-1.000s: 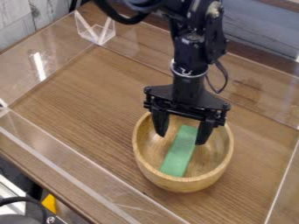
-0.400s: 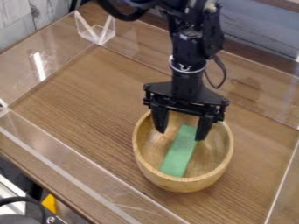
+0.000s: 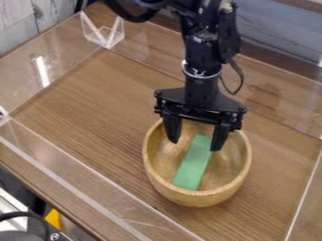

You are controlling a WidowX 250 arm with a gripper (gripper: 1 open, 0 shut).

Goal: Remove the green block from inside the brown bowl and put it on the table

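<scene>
The brown bowl (image 3: 165, 181) sits on the table (image 3: 101, 104) at the lower right of the view. Inside it the green block (image 3: 194, 166) leans lengthwise, its upper end up toward the far rim. My gripper (image 3: 195, 143) points straight down over the bowl, open, with one dark finger on each side of the block's upper end. The fingertips reach below the rim, and I cannot tell whether they touch the block.
Clear acrylic walls (image 3: 51, 66) border the table on all sides. A clear acrylic bracket (image 3: 104, 34) stands at the far left corner. Bare wood-grain surface stretches left of the bowl and behind it.
</scene>
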